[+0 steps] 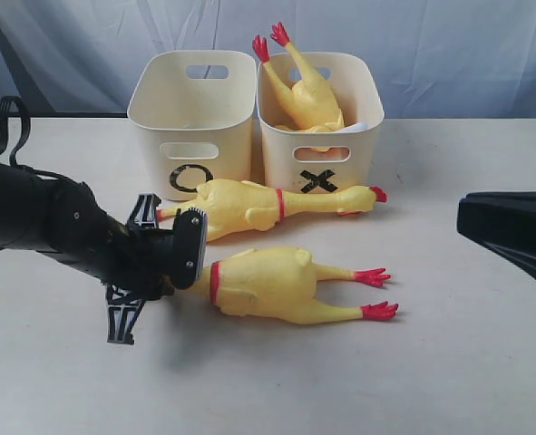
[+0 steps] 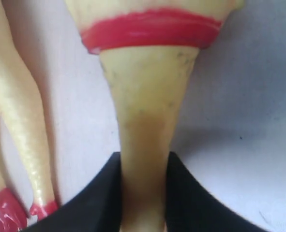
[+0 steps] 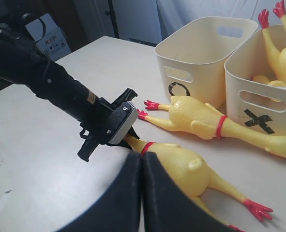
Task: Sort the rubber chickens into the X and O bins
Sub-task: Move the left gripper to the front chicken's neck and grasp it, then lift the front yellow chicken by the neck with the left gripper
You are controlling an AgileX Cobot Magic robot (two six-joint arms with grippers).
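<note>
Chickens: near chicken [image 1: 268,283] lies on the tabletop [image 1: 449,362]; second chicken [image 1: 249,204] just in front of O bin [image 1: 154,136] and X bin [image 1: 363,136]; third chicken [image 1: 308,95] feet-up in X bin.
My left pincer [image 2: 143,193]: clamped on near chicken's neck.
My right pincer [image 3: 142,193]: closed, empty.

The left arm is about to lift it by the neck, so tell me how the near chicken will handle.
The near chicken will probably droop: the left gripper clamps only its thin neck, with the bulky body beyond the red band. It looks like soft rubber, so likely light for its size. Its long legs may swing.
</note>
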